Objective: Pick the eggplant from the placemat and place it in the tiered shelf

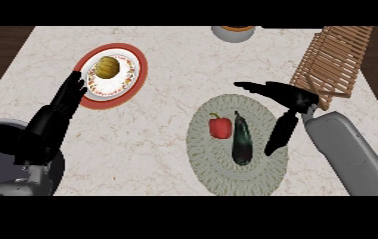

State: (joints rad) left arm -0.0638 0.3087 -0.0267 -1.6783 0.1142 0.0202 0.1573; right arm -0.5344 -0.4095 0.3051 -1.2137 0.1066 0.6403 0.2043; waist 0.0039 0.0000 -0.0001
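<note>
Approach is the step in hand, as I read it: the right hand (297, 99) hovers open, its fingers spread wide apart. One group points away to its left, the other reaches down toward the near edge of the counter, and nothing is held between them. The eggplant (241, 142) lies just to the left of that lower group, close beside it but, as far as can be seen, not touched. It rests lengthwise on the round woven placemat (214, 169), its stem end pointing away from the robot. A red bell pepper (219, 127) sits just past the eggplant on the side away from the hand, near enough that a wide sweep might nudge it. The wooden tiered shelf (332, 58) stands ahead of the hand and a little to its right, close by. The next move, I judge, calls for the hand to shift left and come down so that its fingers straddle the eggplant across its narrow width, then curl round it. Only after that comes the lift and the short carry forward and right to the shelf. The left hand (68, 97) rests open with straight fingers, well apart to the left, at the edge of a red-rimmed plate (142, 68) that bears a yellowish item (108, 67).
</note>
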